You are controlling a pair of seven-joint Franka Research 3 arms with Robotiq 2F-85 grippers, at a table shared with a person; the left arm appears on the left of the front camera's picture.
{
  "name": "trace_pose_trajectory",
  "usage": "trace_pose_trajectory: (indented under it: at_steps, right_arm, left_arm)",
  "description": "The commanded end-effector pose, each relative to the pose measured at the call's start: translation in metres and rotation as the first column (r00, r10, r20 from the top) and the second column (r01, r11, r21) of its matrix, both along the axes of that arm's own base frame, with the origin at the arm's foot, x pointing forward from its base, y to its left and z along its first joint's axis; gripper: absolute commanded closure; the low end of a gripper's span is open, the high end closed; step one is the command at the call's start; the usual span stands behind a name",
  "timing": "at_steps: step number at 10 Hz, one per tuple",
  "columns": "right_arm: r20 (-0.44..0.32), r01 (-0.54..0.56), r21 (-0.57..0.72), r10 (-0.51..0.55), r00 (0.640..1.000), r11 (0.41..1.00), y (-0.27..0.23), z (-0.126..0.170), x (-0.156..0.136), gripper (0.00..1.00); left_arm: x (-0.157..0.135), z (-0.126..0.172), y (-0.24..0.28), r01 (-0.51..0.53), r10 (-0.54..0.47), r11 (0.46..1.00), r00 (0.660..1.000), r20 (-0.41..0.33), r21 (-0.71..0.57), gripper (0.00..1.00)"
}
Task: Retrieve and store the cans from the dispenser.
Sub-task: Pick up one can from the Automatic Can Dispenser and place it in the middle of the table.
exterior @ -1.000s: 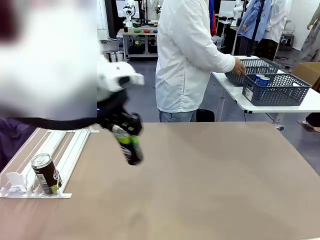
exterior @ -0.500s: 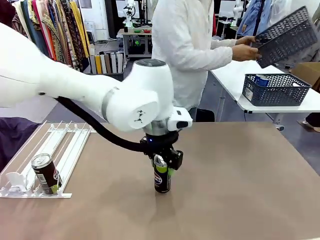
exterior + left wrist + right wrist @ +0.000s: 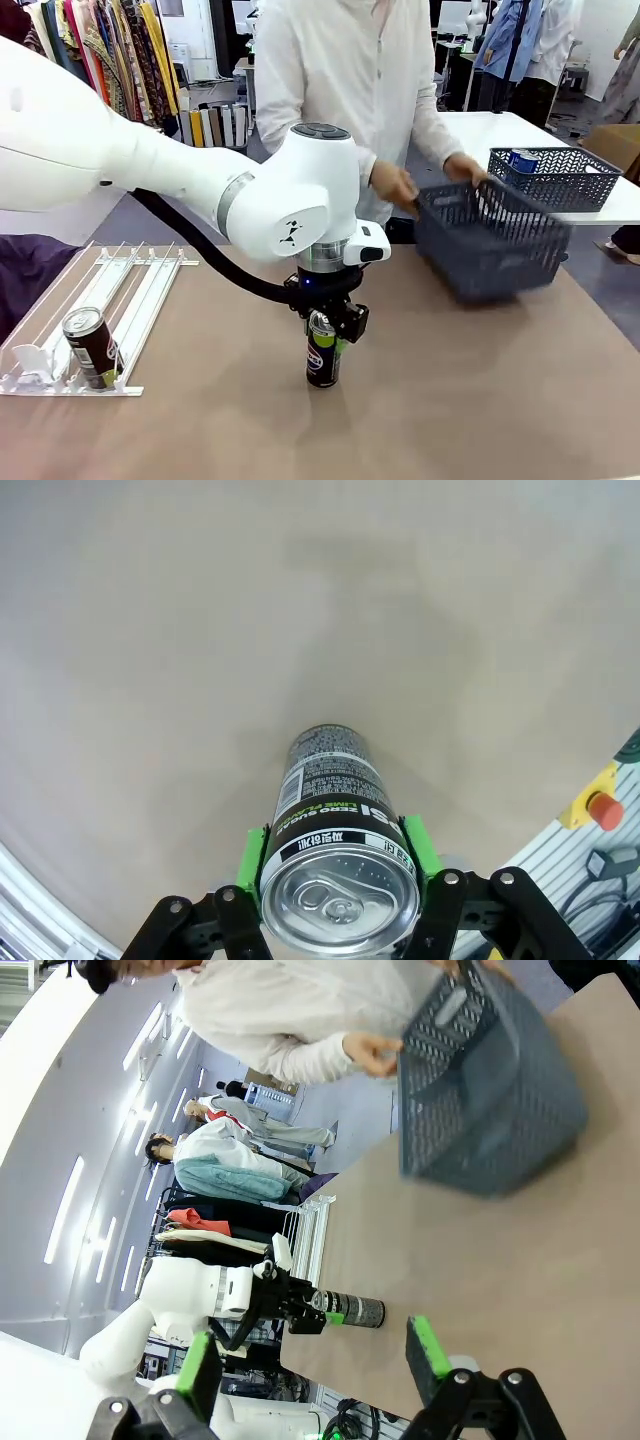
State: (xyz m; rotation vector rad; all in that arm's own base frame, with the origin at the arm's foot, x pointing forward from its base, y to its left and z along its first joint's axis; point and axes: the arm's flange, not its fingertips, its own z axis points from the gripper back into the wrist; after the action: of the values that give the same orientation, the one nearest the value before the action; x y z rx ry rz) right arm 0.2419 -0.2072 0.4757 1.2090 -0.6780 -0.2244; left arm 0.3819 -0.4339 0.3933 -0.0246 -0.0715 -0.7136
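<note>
My left gripper (image 3: 326,322) is clamped on the top of 1 black can (image 3: 321,360). The can stands upright on the table (image 3: 480,400), in the lower middle of the front view. My right gripper (image 3: 312,1355) has its jaws wide apart, with nothing in them. A second can (image 3: 92,347) stands at the low end of the dispenser (image 3: 130,290), at the lower left. At the right, a person's hand (image 3: 393,185) grips a dark basket (image 3: 490,245). I cannot tell if it touches the table.
</note>
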Motion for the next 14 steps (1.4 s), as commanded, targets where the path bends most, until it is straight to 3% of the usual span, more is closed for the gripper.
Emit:
trace_pose_trajectory:
  at_steps: [1, 2, 3, 5, 6, 8, 10, 11, 12, 13, 14]
  right_arm:
    - [0.038, 0.007, 0.011, -0.008, 0.999, 1.000, 0.001, 0.001, 0.003, 0.00]
    - [0.038, 0.007, 0.011, -0.008, 0.999, 1.000, 0.001, 0.001, 0.003, 0.00]
    - [0.038, 0.007, 0.011, -0.008, 0.999, 1.000, 0.001, 0.001, 0.003, 0.00]
    - [0.038, 0.007, 0.011, -0.008, 0.999, 1.000, 0.001, 0.001, 0.003, 0.00]
    - [0.038, 0.007, 0.011, -0.008, 0.999, 1.000, 0.001, 0.001, 0.003, 0.00]
    - [0.038, 0.007, 0.011, -0.008, 0.999, 1.000, 0.001, 0.001, 0.003, 0.00]
    - [0.038, 0.007, 0.011, -0.008, 0.999, 1.000, 0.001, 0.001, 0.003, 0.00]
    - [0.038, 0.007, 0.011, -0.008, 0.999, 1.000, 0.001, 0.001, 0.003, 0.00]
    - [0.038, 0.007, 0.011, -0.008, 0.999, 1.000, 0.001, 0.001, 0.003, 0.00]
    - [0.038, 0.007, 0.011, -0.008, 0.999, 1.000, 0.001, 0.001, 0.003, 0.00]
    - [0.038, 0.007, 0.011, -0.008, 0.999, 1.000, 0.001, 0.001, 0.003, 0.00]
  left_arm:
    - [-0.002, 0.003, -0.004, -0.005, 0.004, 1.000, 1.000, 0.026, 0.030, 0.67]
    - [-0.002, 0.003, -0.004, 0.001, -0.002, 1.000, 1.000, 0.028, 0.030, 0.10]
    - [-0.003, 0.004, -0.004, -0.002, 0.001, 1.000, 1.000, 0.029, 0.026, 0.00]
    - [0.000, 0.015, 0.003, -0.007, 0.007, 1.000, 1.000, 0.023, 0.012, 0.00]
    - [0.001, 0.035, 0.013, -0.005, 0.005, 1.000, 1.000, 0.003, -0.015, 0.00]
    - [-0.004, 0.104, 0.061, -0.031, 0.032, 0.990, 0.999, 0.010, -0.138, 0.00]
    - [-0.004, 0.158, 0.144, -0.068, 0.045, 0.950, 0.996, -0.083, -0.305, 0.00]
    - [-0.004, 0.178, 0.196, -0.124, 0.088, 0.912, 0.990, -0.108, -0.392, 0.00]
    - [-0.001, 0.190, 0.250, -0.241, 0.210, 0.848, 0.971, -0.118, -0.472, 0.00]
    - [0.003, 0.198, 0.314, -0.325, 0.280, 0.744, 0.945, -0.169, -0.584, 0.00]
    - [-0.001, 0.199, 0.372, -0.326, 0.222, 0.646, 0.945, -0.238, -0.691, 0.00]
